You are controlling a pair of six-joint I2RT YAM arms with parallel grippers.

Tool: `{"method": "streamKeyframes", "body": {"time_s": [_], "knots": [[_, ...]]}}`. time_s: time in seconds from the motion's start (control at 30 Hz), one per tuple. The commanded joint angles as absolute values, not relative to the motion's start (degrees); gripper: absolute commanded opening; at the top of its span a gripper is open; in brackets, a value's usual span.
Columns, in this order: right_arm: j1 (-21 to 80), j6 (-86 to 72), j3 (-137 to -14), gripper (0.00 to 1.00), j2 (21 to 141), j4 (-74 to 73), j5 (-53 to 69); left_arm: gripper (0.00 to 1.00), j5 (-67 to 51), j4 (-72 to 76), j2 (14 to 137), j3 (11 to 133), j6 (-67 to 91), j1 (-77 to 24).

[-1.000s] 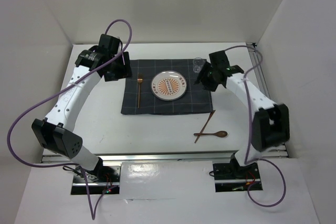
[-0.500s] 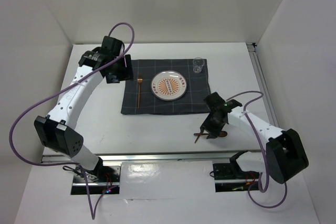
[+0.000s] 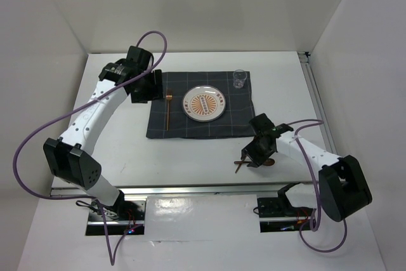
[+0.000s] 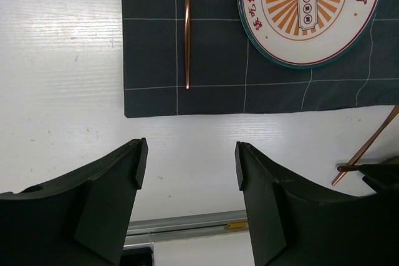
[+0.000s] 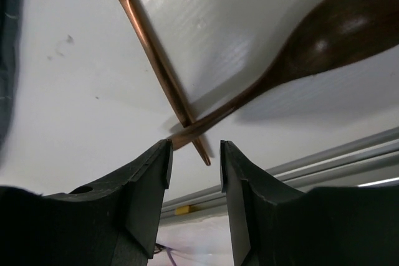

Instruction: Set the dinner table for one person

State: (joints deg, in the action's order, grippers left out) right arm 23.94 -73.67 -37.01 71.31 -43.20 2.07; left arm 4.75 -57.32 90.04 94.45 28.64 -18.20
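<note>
Two right-arm fingers (image 5: 146, 197) parted over crossed wooden spoon (image 5: 324, 35) and copper stick (image 5: 149, 54)

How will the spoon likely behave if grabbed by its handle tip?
The spoon looks rigid and light, so it should lift without bending. Its bowl is far from the handle tip, so it may droop or swivel. The stick crosses its handle and will probably get nudged.
</note>
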Motion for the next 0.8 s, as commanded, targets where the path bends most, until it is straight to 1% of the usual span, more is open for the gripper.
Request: {"method": "streamKeyframes", "body": {"time_s": [0.0,0.03,0.3,0.37,0.43,0.47,0.53,0.57,0.67,0.7,0.73,0.77], "knots": [[22.2,-74.6,-37.5,0.48,72.0,-40.4,0.3,0.75,3.7,-56.0,90.3,93.3,27.5,-18.5],[21.5,-74.6,-37.5,0.49,72.5,-40.4,0.9,0.75,3.7,-56.0,90.9,93.3,27.5,-19.1],[20.2,-75.9,-33.4,0.49,73.7,-39.5,1.4,0.75,3.7,-56.0,91.4,93.9,27.0,-19.1],[20.2,-76.5,-33.4,0.45,74.3,-40.0,0.7,0.75,3.7,-56.0,91.4,93.9,27.0,-19.1],[20.2,-76.5,-33.4,0.37,74.9,-40.5,-0.9,0.75,3.7,-56.0,91.4,93.9,27.0,-19.1],[20.2,-76.5,-33.4,0.3,74.9,-40.5,-2.2,0.75,3.7,-56.0,91.4,93.9,27.0,-19.1],[20.2,-76.5,-35.9,0.22,74.9,-43.0,-3.7,0.75,3.7,-56.0,91.4,93.9,27.0,-19.1],[20.2,-75.2,-36.8,0.16,74.9,-44.2,-5.2,0.75,3.7,-55.5,91.4,93.9,27.0,-19.1],[20.2,-73.2,-42.0,0.07,74.4,-46.8,-7.5,0.75,3.2,-55.5,91.9,93.9,27.0,-19.1],[20.2,-71.4,-43.7,0.03,74.4,-48.8,-9.0,0.75,3.2,-55.5,91.9,93.9,27.0,-19.1],[20.2,-70.2,-47.2,0.0,74.4,-49.8,-9.7,0.75,3.2,-55.5,91.9,93.9,27.0,-19.1],[20.2,-68.5,-49.0,0.0,74.4,-50.4,-10.5,0.75,3.2,-55.5,91.9,93.9,27.0,-19.1]]}}
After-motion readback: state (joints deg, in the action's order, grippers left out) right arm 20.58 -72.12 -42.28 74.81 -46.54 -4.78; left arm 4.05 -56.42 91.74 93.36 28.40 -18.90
